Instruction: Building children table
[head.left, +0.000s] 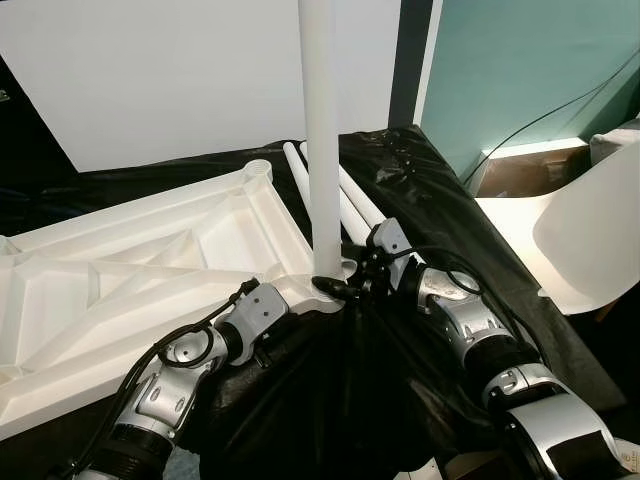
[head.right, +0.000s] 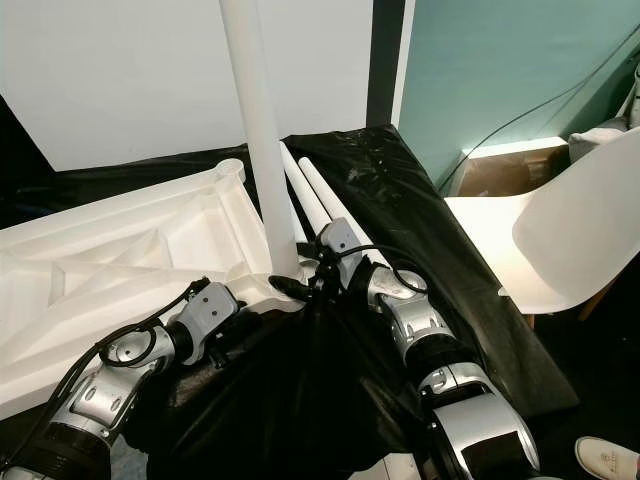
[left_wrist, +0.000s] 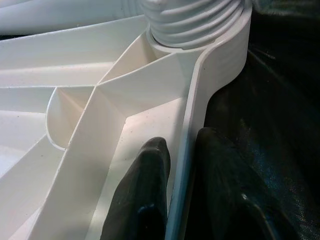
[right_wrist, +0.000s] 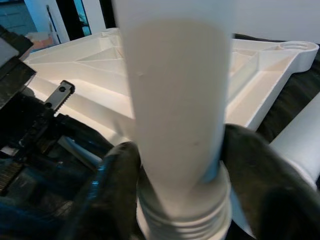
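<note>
Black plastic sheeting (head.left: 420, 190) covers my counter, where a ribbed white plastic tabletop (head.left: 150, 270) lies upside down. My right hand (head.left: 345, 288) pinches a tall white plastic leg (head.left: 322, 140) just above its threaded end, upright in the near corner socket. My left hand (left_wrist: 175, 200) clamps the tabletop's rim beside it. A tilt could cross-thread the leg.

upright leg (head.left: 318, 140) at tabletop's near right corner; chair (head.left: 590, 235) rightward
</note>
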